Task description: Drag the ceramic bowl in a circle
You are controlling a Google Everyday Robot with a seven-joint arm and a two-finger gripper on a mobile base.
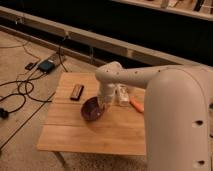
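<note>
The ceramic bowl [91, 108] is a round, glossy dark purple bowl on the wooden table [70, 135], near its middle. My white arm reaches in from the right and bends down over the bowl. My gripper [104, 106] is at the bowl's right rim, pointing down into or onto it. The arm hides the right edge of the bowl.
A dark flat bar-shaped item [76, 92] lies at the table's back left. A white item [122, 95] and an orange item [136, 105] lie just right of the arm. Cables and small devices [46, 65] lie on the floor to the left.
</note>
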